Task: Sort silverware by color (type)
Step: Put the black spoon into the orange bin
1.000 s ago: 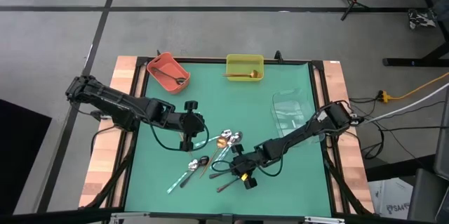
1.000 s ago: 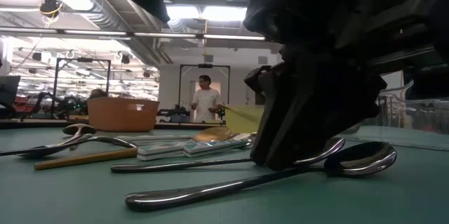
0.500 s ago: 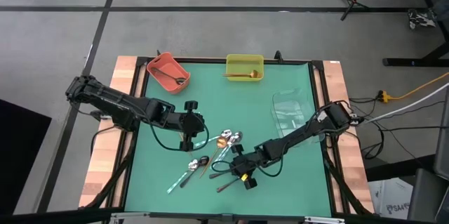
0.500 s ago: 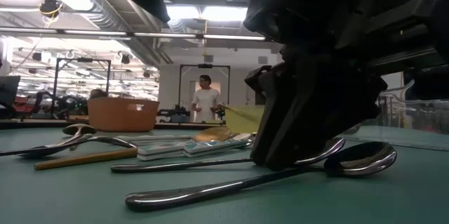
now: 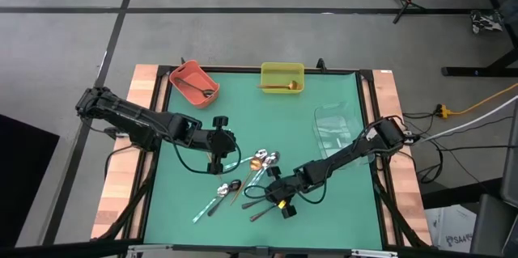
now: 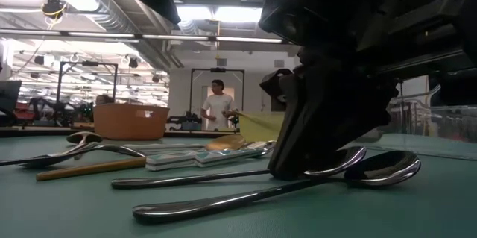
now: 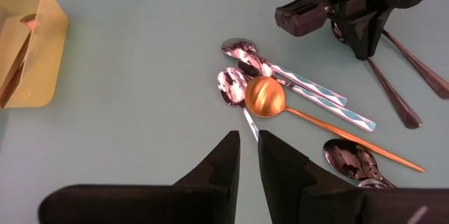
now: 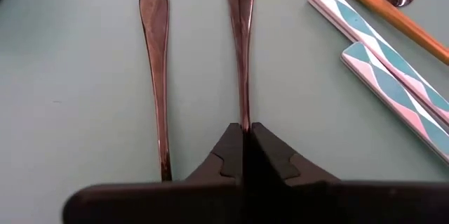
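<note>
Spoons (image 5: 243, 187): seven loose | bins (image 5: 282, 77): three | right jaws clamp one dark spoon (image 8: 240, 48) | left jaws slightly apart

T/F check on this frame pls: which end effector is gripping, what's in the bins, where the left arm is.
1. The right end effector is shut on a dark metal spoon handle. True.
2. The yellow plastic bin holds nothing. False: a gold spoon lies in it.
3. The red plastic bin holds a dark spoon. True.
4. The left end effector grips the gold-bowled spoon. False: it hovers above the pile, holding nothing.
5. The clear plastic bin holds three spoons. False: none show in it.
</note>
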